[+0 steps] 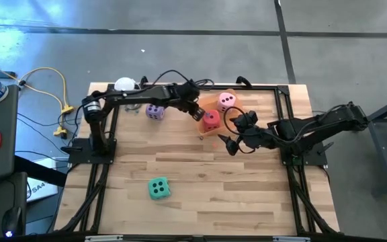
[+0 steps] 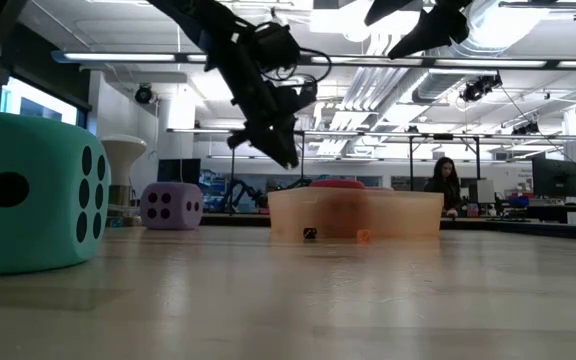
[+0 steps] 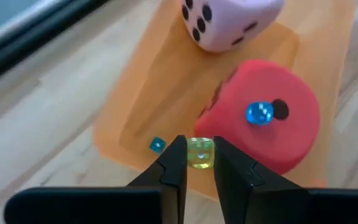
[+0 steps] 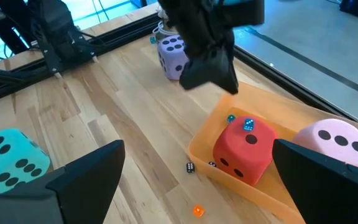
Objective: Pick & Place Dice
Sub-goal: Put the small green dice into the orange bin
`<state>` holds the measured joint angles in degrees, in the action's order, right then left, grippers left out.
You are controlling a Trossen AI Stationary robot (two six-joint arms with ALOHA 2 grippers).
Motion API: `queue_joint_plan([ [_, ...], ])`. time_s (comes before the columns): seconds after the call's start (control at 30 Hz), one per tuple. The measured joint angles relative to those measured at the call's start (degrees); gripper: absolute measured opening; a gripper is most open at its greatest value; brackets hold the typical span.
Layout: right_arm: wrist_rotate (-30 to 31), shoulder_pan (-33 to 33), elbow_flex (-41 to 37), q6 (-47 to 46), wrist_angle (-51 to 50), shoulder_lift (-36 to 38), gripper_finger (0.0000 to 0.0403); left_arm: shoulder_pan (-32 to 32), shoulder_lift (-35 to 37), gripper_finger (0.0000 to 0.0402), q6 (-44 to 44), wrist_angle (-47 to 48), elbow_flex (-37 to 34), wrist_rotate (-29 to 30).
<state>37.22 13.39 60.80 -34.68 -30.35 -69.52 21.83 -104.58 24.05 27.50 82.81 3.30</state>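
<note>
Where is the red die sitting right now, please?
In the high view the red die sits in the orange tray at the table's far centre, beside the pink die, under the left end effector.

Left pincer [image 3: 199, 163] pinched (raised); right pincer [image 4: 191, 180] spread wide.

On my wooden bench [image 1: 200, 168] a translucent orange tray [image 1: 215, 104] sits near the far edge. A white round-topped cup [image 1: 125, 85] stands at the far left corner. Yellow cables [image 1: 52, 91] lie on the floor beside the bench, and a person [image 2: 446, 183] sits in the room beyond.
</note>
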Motion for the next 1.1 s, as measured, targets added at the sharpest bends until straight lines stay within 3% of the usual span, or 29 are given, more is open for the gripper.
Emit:
queue_joint_plan([
  [0.17,0.2,0.5,0.0,0.0,-0.3,0.0,0.0400,-0.5,-1.9,0.0075,0.0,-1.9,0.0,0.6],
  [0.37,0.4,1.0,0.0,0.0,-0.8,0.0,0.0400,-1.6,-2.1,0.0110,-2.5,-4.4,0.0,7.5],
  [0.6,0.7,1.0,0.0,0.0,-0.8,0.0,0.0400,-2.7,-2.1,0.0155,-3.7,-4.7,0.0,7.8],
  [0.93,1.3,1.0,0.0,0.0,-0.7,0.0,0.0400,-2.6,-2.1,0.0163,-3.1,-6.0,0.0,7.3],
  [1.1,1.4,1.0,0.0,0.0,-0.7,0.0,0.0400,-2.8,-2.1,0.0164,-11.0,-5.9,0.0,5.4],
])
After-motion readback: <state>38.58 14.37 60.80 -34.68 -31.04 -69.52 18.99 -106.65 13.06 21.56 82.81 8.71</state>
